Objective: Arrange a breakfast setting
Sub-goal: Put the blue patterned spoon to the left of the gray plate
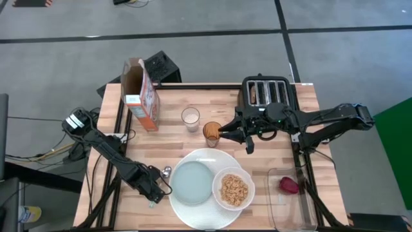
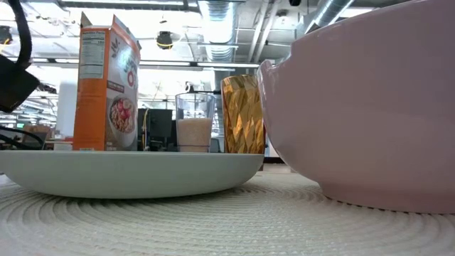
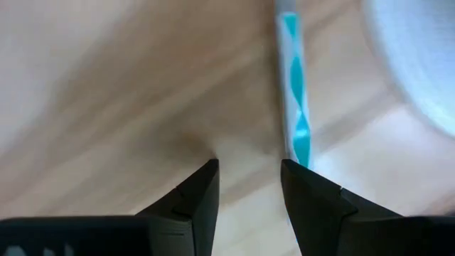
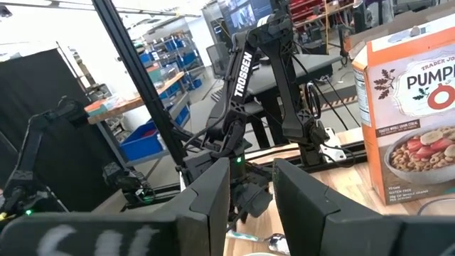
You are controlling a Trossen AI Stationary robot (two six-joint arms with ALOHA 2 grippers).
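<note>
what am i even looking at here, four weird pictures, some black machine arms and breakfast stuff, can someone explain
It is a robot with two dark arms at a wooden table, each ending in a two-finger end effector. One picture looks straight down, one sits at table height, and two come from cameras on the wrists.

On the table: a large white plate carrying a smaller grey-blue plate and a bowl of cereal, plus a cereal box, a glass of milk, an amber glass, a toaster and a red fruit in a clear tray.

The left end effector is low beside the plates, fingers apart over a striped spoon handle. The right end effector hangs near the toaster, holding nothing.
</note>
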